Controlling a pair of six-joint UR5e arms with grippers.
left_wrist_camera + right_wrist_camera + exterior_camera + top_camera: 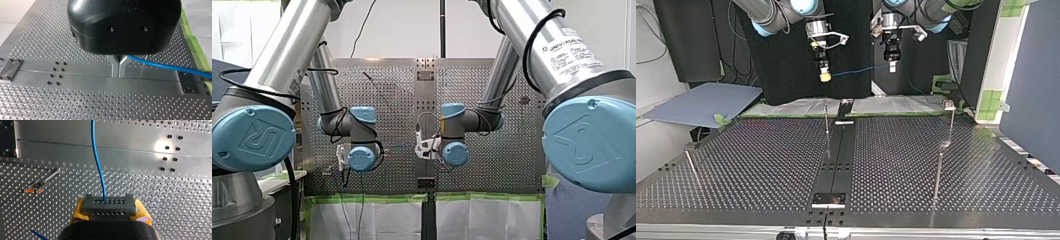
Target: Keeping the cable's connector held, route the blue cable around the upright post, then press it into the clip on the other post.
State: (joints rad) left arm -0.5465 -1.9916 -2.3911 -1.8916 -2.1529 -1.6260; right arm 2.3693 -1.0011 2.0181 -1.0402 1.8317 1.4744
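Right wrist view: our right gripper [109,213] clamps the grey perforated connector block [109,205] while our left gripper [119,74] pinches the thin blue cable [98,165], seemingly to hold it taut above the perforated metal tabletop [162,195].

The grey connector [109,206], a block with two rows of holes, is clamped between my right pincer's [110,210] yellow pads. The blue cable [97,157] runs almost straight from it to my left pincer's [119,72] closed metal fingers. The upright post [826,120] stands below my right pincer. The clip [949,105] tops the other post [947,127], beyond my left pincer.

Silver arms [287,45], pale blue joint caps [252,137]
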